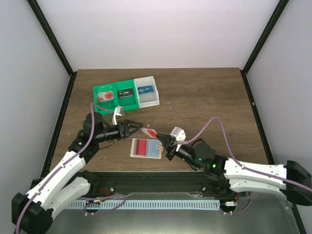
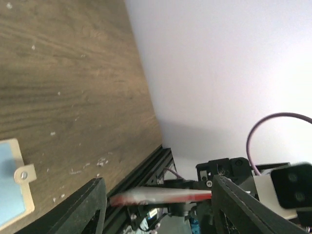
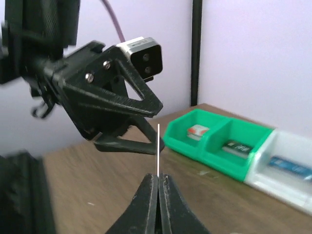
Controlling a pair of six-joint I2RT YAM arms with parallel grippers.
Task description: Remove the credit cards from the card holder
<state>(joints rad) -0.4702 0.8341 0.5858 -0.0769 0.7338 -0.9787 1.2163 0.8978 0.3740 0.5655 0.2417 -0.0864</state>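
A red credit card (image 1: 149,132) hangs in the air above the table, and my right gripper (image 1: 159,137) is shut on its near end. The right wrist view shows this card edge-on as a thin white line (image 3: 158,144) rising from the pinched fingertips (image 3: 158,179). My left gripper (image 1: 140,127) stands open, one finger on each side of the card's far end. From the left wrist the card (image 2: 161,196) lies between the spread fingers (image 2: 90,207). The tan card holder (image 1: 146,148) lies flat below, with a red card (image 1: 142,146) in its pocket.
A green tray (image 1: 113,87) at the back left holds a red-and-white card (image 1: 103,96) and a dark card (image 1: 126,93). Joined to it, a white tray (image 1: 148,101) holds a blue card (image 1: 145,89). The table's black frame rail (image 1: 161,175) runs along the near edge.
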